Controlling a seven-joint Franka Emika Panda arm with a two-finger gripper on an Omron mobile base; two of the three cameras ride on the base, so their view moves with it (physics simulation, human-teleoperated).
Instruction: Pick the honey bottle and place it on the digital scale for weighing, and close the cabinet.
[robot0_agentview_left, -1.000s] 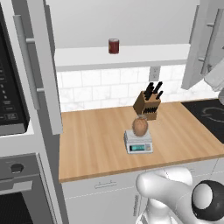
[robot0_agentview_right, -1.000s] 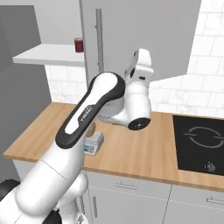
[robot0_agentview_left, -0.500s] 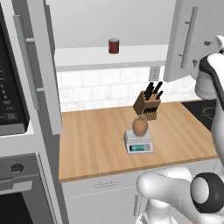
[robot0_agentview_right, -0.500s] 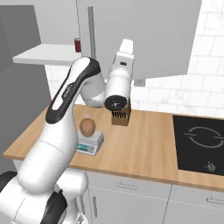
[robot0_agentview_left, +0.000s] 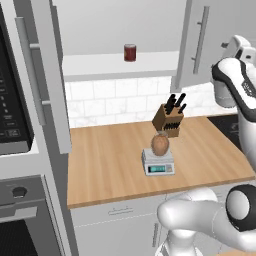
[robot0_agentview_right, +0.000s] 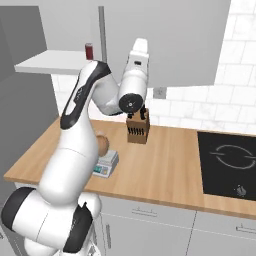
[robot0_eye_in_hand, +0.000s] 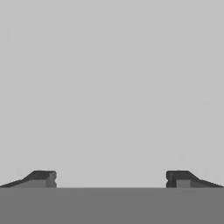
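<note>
The amber honey bottle stands upright on the light grey digital scale in the middle of the wooden counter. In the right base view my arm partly hides the honey bottle on the scale. The cabinet's right door hangs partly open, and its left door is swung wide. My gripper is open and empty, fingertips far apart, facing a flat grey door surface close up. The hand is raised against the right door.
A dark red jar stands on the white cabinet shelf. The brown knife block sits just behind the scale. A black cooktop lies at the counter's right. A microwave and an oven are at the left.
My arm has swung up toward the right cabinet door, and that door has turned further toward shut. The honey bottle and scale have not moved.
</note>
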